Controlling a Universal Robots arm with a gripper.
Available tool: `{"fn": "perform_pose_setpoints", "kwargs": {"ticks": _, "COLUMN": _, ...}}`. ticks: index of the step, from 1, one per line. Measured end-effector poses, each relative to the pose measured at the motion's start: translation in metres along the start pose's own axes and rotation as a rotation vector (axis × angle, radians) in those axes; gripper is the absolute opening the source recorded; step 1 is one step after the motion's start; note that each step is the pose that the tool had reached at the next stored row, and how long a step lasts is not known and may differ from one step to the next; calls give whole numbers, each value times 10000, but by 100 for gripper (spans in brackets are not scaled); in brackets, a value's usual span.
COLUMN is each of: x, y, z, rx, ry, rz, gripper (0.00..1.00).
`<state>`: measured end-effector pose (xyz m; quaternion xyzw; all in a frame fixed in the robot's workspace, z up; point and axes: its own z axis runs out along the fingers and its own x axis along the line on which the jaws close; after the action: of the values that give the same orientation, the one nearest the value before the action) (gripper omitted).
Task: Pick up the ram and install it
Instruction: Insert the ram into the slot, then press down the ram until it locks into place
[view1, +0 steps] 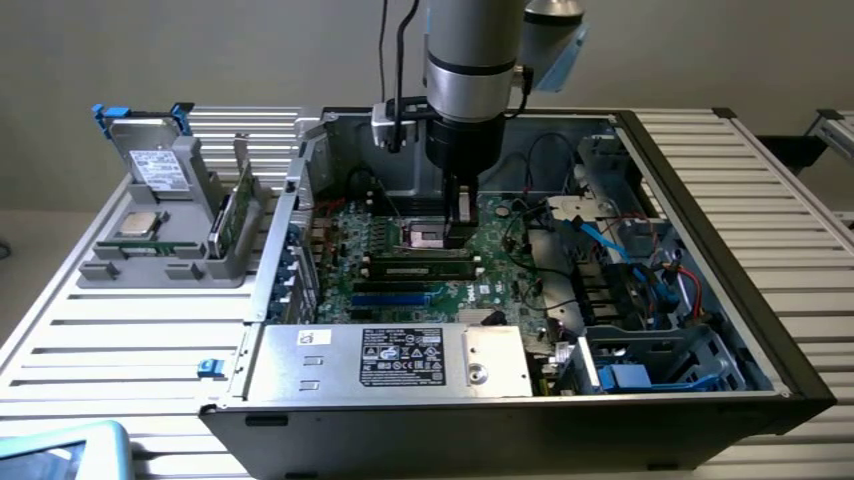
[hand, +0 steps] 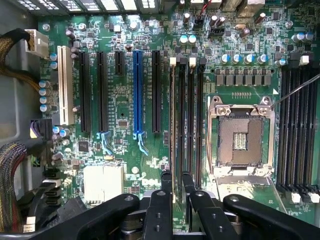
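The jaws (hand: 174, 187) pinch the thin green ram stick (hand: 173, 120) narrowly over its dark memory slot (hand: 181, 115). Seating underway; next needs straight, even downward pressure, I judge

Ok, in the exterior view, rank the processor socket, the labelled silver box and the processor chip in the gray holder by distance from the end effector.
1. Processor socket: just beside the end effector, inside the case.
2. Labelled silver box: along the case's near edge, lower in the view.
3. Processor chip: outside the case, in the gray holder at the exterior view's left.
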<state>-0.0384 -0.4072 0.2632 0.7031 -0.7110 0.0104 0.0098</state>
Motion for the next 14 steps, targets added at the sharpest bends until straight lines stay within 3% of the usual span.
{"fn": "perform_pose_setpoints", "kwargs": {"ticks": 8, "x": 0, "y": 0, "z": -1, "rx": -1, "ry": 2, "rz": -1, "gripper": 22}}
{"fn": "perform_pose_setpoints", "kwargs": {"ticks": 10, "x": 0, "y": 0, "z": -1, "rx": -1, "ry": 2, "rz": -1, "gripper": 13}}
{"fn": "perform_pose_setpoints", "kwargs": {"ticks": 14, "x": 0, "y": 0, "z": 15, "rx": -1, "ry": 3, "rz": 7, "gripper": 11}}
